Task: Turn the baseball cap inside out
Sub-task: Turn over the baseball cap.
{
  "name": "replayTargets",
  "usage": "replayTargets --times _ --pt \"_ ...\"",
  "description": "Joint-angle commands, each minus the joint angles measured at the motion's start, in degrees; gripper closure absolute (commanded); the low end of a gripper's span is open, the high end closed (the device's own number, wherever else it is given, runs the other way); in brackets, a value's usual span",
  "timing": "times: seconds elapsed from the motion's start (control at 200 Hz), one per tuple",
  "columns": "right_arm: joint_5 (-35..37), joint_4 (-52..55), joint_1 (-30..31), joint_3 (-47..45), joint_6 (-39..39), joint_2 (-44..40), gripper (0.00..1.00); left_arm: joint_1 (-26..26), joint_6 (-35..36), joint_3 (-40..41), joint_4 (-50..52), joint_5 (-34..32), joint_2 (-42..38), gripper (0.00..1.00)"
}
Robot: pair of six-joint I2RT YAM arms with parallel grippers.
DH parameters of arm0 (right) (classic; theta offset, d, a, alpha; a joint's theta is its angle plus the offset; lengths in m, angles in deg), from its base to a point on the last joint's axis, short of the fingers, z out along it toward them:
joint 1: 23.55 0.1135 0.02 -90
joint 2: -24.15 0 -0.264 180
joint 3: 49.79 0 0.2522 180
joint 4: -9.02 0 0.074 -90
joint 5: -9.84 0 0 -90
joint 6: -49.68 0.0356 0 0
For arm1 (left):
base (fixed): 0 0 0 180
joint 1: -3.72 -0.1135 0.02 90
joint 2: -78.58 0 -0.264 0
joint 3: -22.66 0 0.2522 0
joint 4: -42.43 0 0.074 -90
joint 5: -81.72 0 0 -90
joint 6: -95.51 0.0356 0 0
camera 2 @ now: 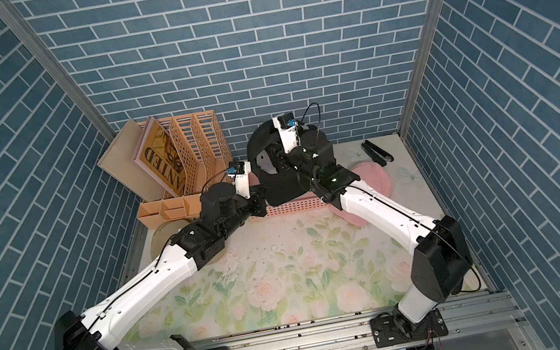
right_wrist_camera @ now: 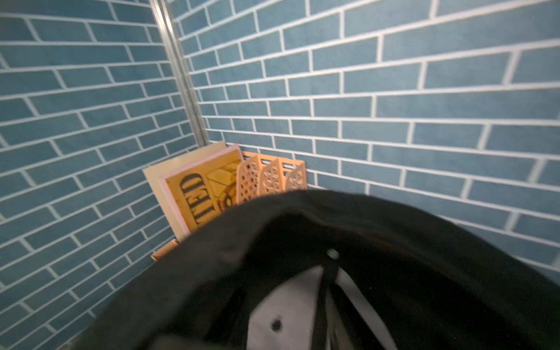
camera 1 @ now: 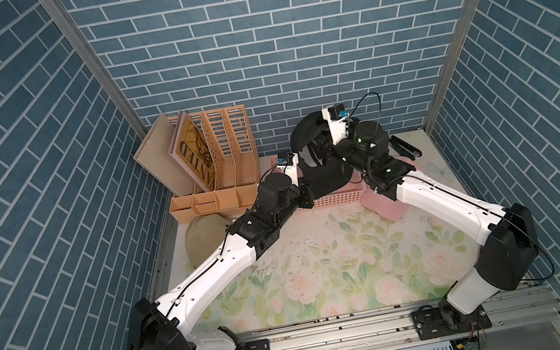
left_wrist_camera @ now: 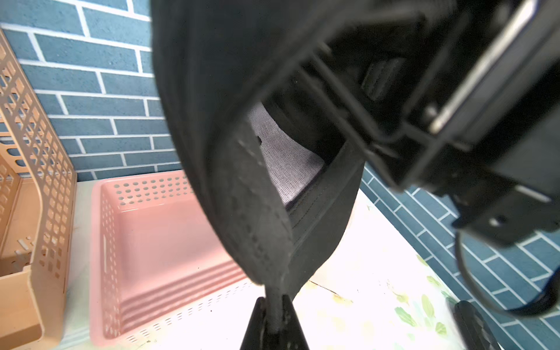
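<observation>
The black baseball cap (camera 1: 322,182) hangs above the pink basket (left_wrist_camera: 151,189). The left gripper (left_wrist_camera: 274,306) is clamped on the cap's rim. The right gripper (left_wrist_camera: 348,100) reaches inside the cap; its jaws stand partly open.

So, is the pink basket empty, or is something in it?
Empty, as far as it shows: the pink basket has a bare floor in the left wrist view. The black cap hides one part.

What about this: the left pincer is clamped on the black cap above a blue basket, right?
Not quite: the basket is pink, not blue, as the left wrist view shows. The left pincer is clamped on the black cap above it.
</observation>
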Motion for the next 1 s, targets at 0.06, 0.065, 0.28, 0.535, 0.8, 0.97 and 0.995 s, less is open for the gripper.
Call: replayTargets --times 0.06,0.065,0.28,0.535,0.8,0.97,0.995 --pt "3.7 -7.5 -3.4 -4.3 0.6 -6.4 0.54 -0.2 1.7 -1.4 -0.6 2.6 0.0 1.00" --pt "3.8 -7.4 -3.5 -4.1 0.5 -6.4 0.54 -0.2 1.6 -1.4 -0.7 2.6 0.0 1.00" --pt "0.7 -0.2 -4.1 2.7 0.3 -3.2 0.51 -0.3 2.7 -1.8 -0.2 -2.0 -0.5 1.00" --pt "-6.3 3.7 -0.2 -5.8 3.0 -5.5 0.48 -3.5 3.9 -7.6 1.5 -0.7 3.6 1.00" --pt "-1.6 9.6 4.6 -15.2 -3.3 -15.0 0.44 -7.4 -5.0 -11.5 6.3 9.3 7.7 1.00" --pt "1.0 7.9 10.3 -21.9 -8.7 -20.2 0.42 -10.7 -13.8 -13.0 6.4 19.8 11.5 1.00" --pt "2.1 7.9 11.6 -22.6 -9.9 -20.5 0.41 -11.2 -15.5 -12.6 5.9 21.7 12.0 1.00"
